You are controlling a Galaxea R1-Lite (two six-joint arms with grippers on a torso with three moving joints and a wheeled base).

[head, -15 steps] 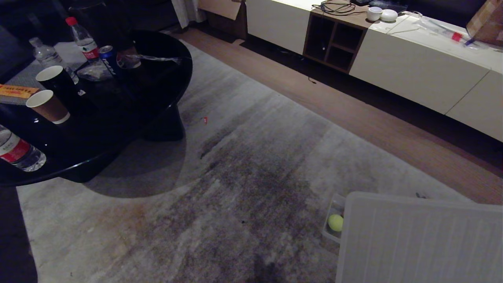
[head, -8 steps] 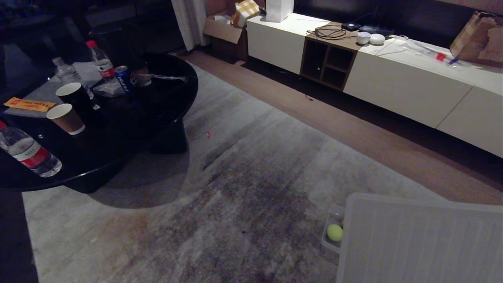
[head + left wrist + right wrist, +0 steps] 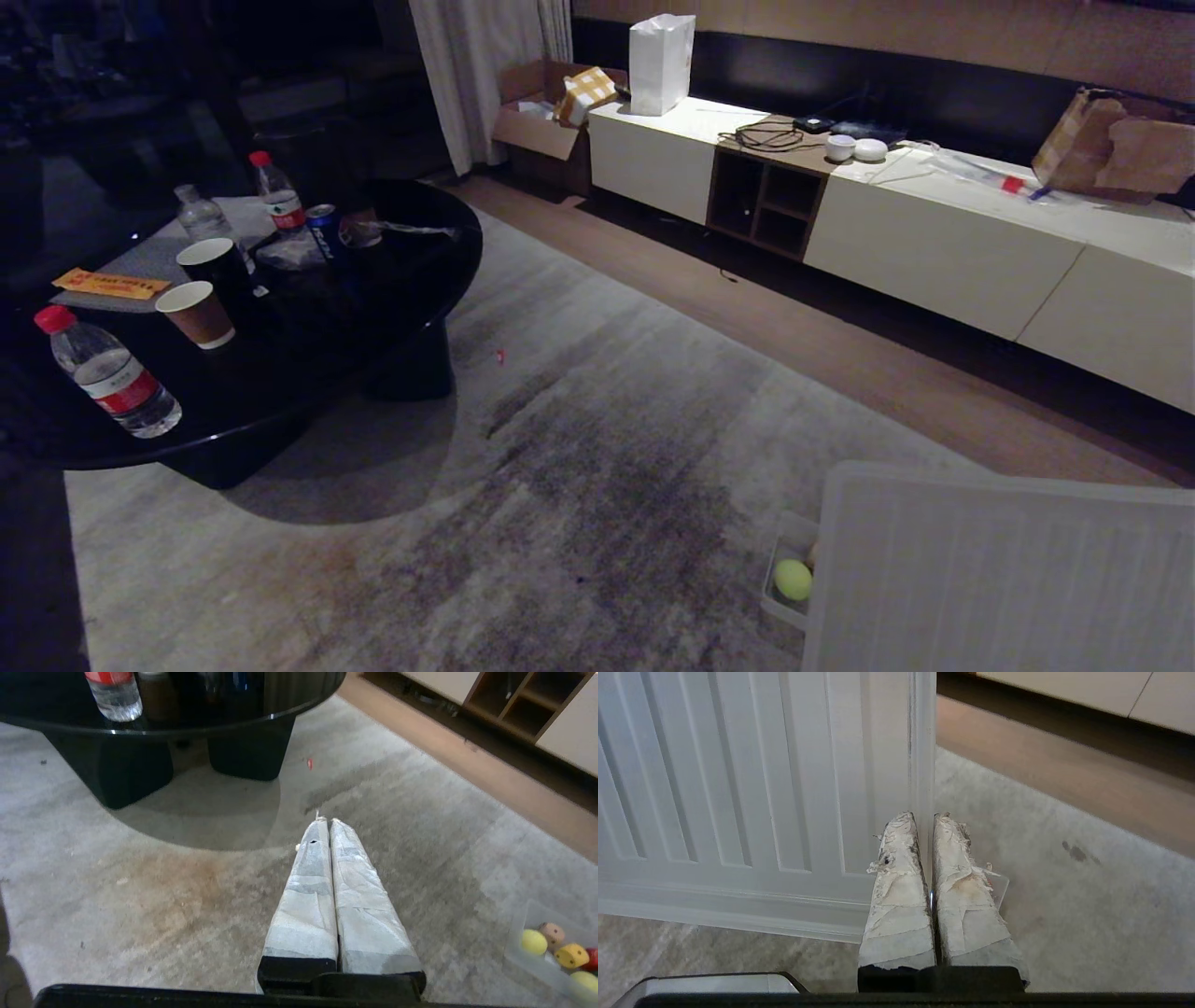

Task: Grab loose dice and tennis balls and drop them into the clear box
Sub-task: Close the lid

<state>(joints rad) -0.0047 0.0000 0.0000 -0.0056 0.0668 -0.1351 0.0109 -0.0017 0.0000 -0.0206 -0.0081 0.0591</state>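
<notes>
Both arms hang parked low, out of the head view, and neither holds anything. The left gripper (image 3: 326, 820) has its taped fingers pressed together over bare rug (image 3: 597, 448). The right gripper (image 3: 924, 816) is closed the same way, its tips just beside the edge of the ribbed lid (image 3: 999, 569).

The box (image 3: 777, 597) sits on the rug at the near right, mostly covered by that lid, with only its left end exposed. In that end lies a tennis ball (image 3: 793, 579). The left wrist view shows more of the contents: a ball (image 3: 533, 941), a beige die (image 3: 552, 933), a yellow die (image 3: 572, 955), a sliver of red die (image 3: 593, 959) and a second ball (image 3: 586, 981), all inside the clear wall.

No loose die or ball shows anywhere on the open rug, nor beside the black table (image 3: 280, 373) at the far left with its bottles and cups. So the relation that matters is the box itself: it lies to the right of the left gripper, with its long axis hidden under the lid, and the right gripper is nearer. Judging by this, the collecting looks finished, or any remaining piece is out of sight.
</notes>
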